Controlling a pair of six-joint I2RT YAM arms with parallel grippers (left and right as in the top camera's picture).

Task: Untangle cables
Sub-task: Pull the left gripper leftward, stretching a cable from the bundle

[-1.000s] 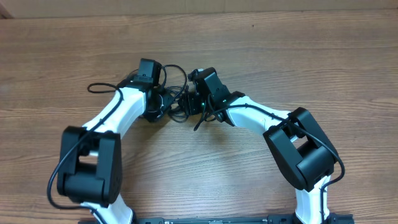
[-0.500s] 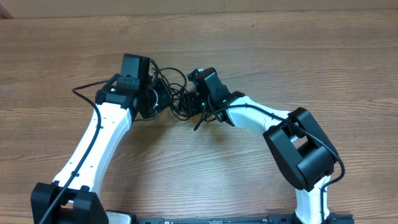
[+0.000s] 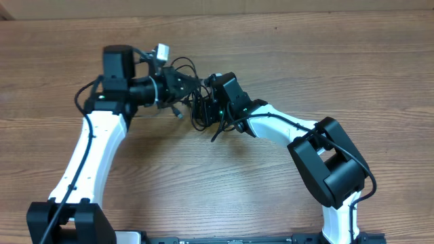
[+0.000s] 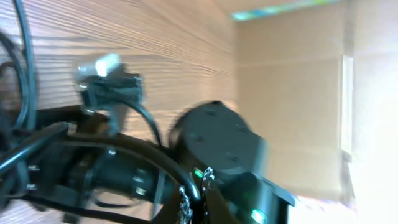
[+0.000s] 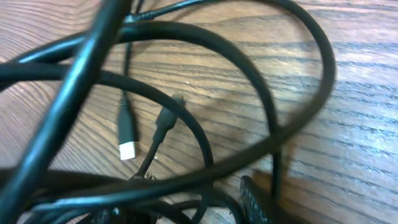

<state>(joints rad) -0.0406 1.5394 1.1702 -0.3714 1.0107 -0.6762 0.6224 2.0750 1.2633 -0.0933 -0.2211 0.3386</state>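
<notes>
A brown wood-grain table (image 3: 319,68) carries everything, its grain running left to right. A tangle of thin black cables (image 3: 195,110) sits near the far middle. Its loops and a silver-tipped plug (image 5: 127,148) are close over the bare wood.

You're working over a brown wood-grain surface (image 3: 339,68), with the grain running left to right under even light. Along its far edge you'll see a paler tan strip (image 3: 203,5). From the left wrist, a plain tan panel (image 4: 292,93) stands beyond the surface, washed out bright at its right side.
</notes>
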